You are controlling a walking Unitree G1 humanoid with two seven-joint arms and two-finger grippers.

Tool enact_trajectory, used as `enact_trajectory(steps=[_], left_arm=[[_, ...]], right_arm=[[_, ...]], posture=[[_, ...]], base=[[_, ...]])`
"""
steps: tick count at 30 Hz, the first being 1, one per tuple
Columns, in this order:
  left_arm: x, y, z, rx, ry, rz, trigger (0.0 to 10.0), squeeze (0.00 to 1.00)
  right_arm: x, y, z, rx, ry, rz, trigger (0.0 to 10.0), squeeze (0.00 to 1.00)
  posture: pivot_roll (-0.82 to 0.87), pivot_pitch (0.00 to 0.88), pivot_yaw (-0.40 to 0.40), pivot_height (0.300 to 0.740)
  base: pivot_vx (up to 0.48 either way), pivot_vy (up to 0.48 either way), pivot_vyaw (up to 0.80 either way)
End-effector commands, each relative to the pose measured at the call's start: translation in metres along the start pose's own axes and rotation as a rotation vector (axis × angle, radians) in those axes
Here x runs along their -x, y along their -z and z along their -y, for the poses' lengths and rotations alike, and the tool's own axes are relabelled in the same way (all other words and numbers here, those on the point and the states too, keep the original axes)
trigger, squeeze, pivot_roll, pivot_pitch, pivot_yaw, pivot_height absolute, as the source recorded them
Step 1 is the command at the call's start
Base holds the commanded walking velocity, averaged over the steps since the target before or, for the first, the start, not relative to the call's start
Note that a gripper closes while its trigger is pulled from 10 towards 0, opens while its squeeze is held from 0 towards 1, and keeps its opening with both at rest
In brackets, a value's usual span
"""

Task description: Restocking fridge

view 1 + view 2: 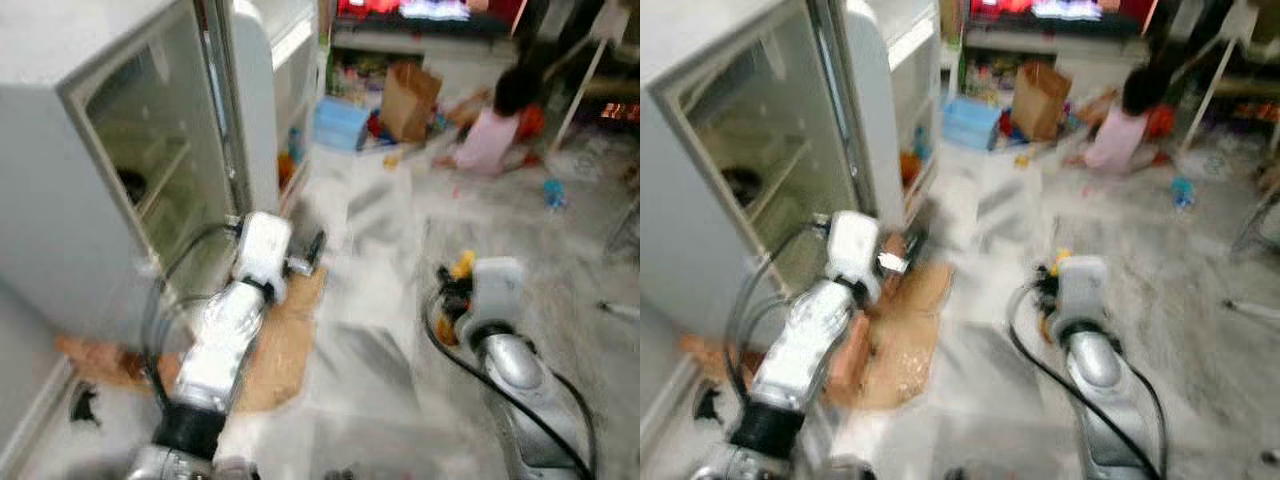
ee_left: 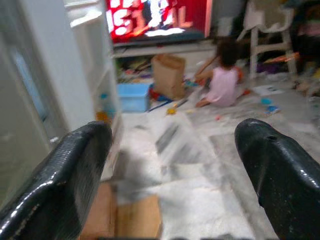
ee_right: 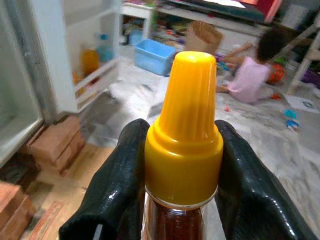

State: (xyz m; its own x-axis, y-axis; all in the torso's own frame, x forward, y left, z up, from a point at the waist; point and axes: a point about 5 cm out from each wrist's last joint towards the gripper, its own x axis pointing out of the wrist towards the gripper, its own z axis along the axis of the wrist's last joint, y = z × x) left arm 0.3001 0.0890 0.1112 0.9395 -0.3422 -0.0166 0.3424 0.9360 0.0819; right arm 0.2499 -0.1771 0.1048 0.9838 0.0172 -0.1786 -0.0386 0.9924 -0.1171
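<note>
Open fridge (image 1: 110, 180) at far left, white door (image 1: 160, 150) swung out, pale shelves inside, dark blurred shape on one of them. Beyond the fridge, a white door rack (image 3: 95, 70) holding an orange bottle (image 3: 89, 61) and a blue-capped one. At the foot of the fridge, flattened brown cardboard (image 1: 285, 340) on the marble floor (image 1: 380, 300), with reddish bricks (image 3: 55, 142) beside it.

Just in front of the fridge door, left pincer (image 2: 170, 165) over the cardboard edge, fingers (image 2: 65, 175) spread wide, nothing between them.

Further from the fridge, right pincer (image 3: 182, 175) pinching a bottle (image 3: 182, 150) just under its ribbed yellow cap (image 3: 185, 125), upright, with dark reddish contents showing below the cap; black fingers (image 3: 112, 185) pressed against both sides of the neck. Bottle held in the air, well apart from the fridge and not yet inside.

Across the room from the fridge: blue plastic bin (image 1: 340, 122), brown paper bag (image 1: 408, 98), scattered toys, a person in pink (image 1: 490, 130) sitting on the floor, a lit screen (image 2: 155, 17) above a low shelf, white chair legs (image 2: 265, 35) farthest away. Head views blurred throughout.
</note>
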Motion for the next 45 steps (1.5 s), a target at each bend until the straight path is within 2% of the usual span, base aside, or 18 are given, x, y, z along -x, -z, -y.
enact_trajectory(steps=[1,6,13,27,33,38,45], left_arm=[[0.0,-0.002,-0.001,-0.001,-0.022,0.006,10.0,0.0],[0.003,0.002,-0.007,-0.018,-0.049,-0.013,10.0,0.0],[0.003,0.001,-0.008,-0.04,-0.049,-0.008,10.0,0.0],[0.002,0.001,-0.009,-0.069,-0.053,-0.008,10.0,0.0],[0.001,0.001,-0.01,-0.08,-0.071,-0.009,10.0,0.0],[0.0,0.002,-0.012,-0.093,-0.099,-0.02,10.0,0.0],[0.0,0.005,-0.014,-0.109,-0.125,-0.037,10.0,0.0]], right_arm=[[-0.004,-0.009,0.006,0.018,0.021,0.047,10.0,0.0],[-0.013,-0.016,0.009,0.045,0.028,0.082,10.0,0.0],[-0.017,-0.019,0.009,0.059,0.027,0.103,10.0,0.0],[-0.02,-0.023,0.004,0.053,0.017,0.139,10.0,0.0],[-0.021,-0.025,0.0,0.012,-0.02,0.155,10.0,0.0],[-0.022,-0.028,-0.004,0.035,-0.052,0.175,10.0,0.0],[-0.024,-0.034,-0.009,0.031,-0.078,0.202,10.0,0.0]], posture=[[-0.01,0.0,-0.03,0.74],[0.0,0.0,-0.03,0.74],[0.0,0.0,-0.031,0.74],[0.0,0.0,-0.029,0.74],[-0.01,0.0,-0.028,0.74],[-0.01,0.0,-0.029,0.74],[-0.01,0.0,-0.031,0.74]], base=[[0.0,-0.465,0.0],[0.194,-0.386,0.0],[0.376,-0.294,0.0],[0.46,0.0,0.0],[0.472,0.0,0.0],[0.48,0.0,0.0],[0.475,0.0,0.75]])
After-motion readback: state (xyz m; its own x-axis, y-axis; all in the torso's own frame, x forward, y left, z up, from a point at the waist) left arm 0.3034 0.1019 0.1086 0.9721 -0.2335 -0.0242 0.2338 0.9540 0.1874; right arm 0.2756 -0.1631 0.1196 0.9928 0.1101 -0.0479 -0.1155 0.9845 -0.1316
